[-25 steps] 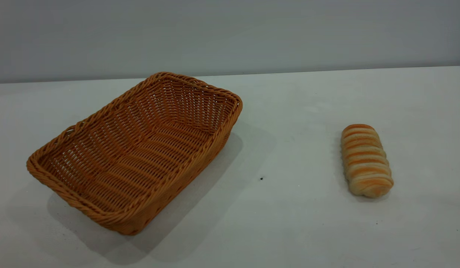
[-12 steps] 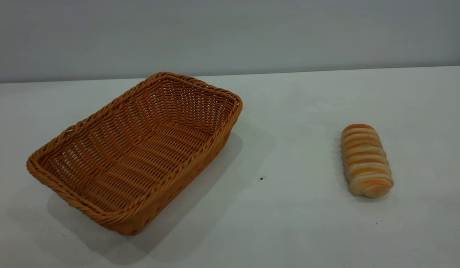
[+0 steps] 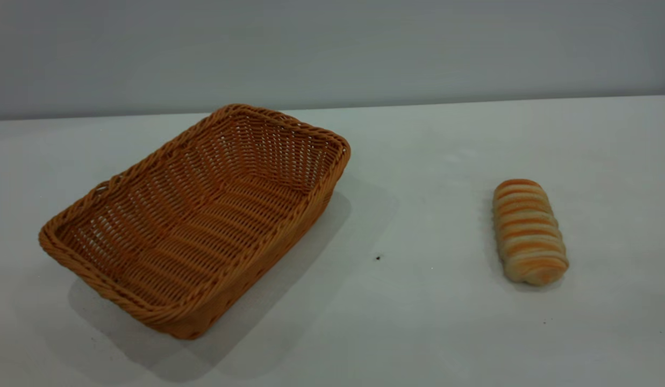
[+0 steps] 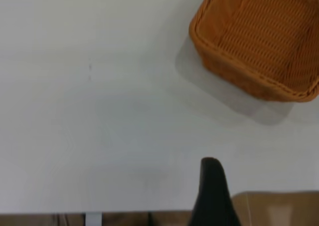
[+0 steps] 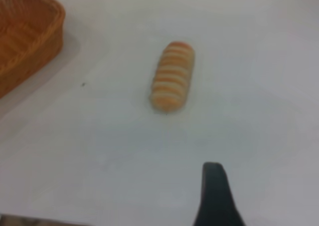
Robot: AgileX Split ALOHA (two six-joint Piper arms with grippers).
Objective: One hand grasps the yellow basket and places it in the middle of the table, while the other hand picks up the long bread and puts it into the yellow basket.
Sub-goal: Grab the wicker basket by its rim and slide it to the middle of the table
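Note:
The yellow basket stands empty on the left part of the white table, turned at an angle. It also shows in the left wrist view, and one corner shows in the right wrist view. The long bread lies on the right part of the table, well apart from the basket; it also shows in the right wrist view. Neither arm shows in the exterior view. My left gripper shows only as a black tip, well short of the basket. My right gripper shows likewise, well short of the bread.
A tiny dark speck lies on the table between basket and bread. A grey wall runs behind the table's far edge. The left wrist view shows a table edge with a tan surface beyond it.

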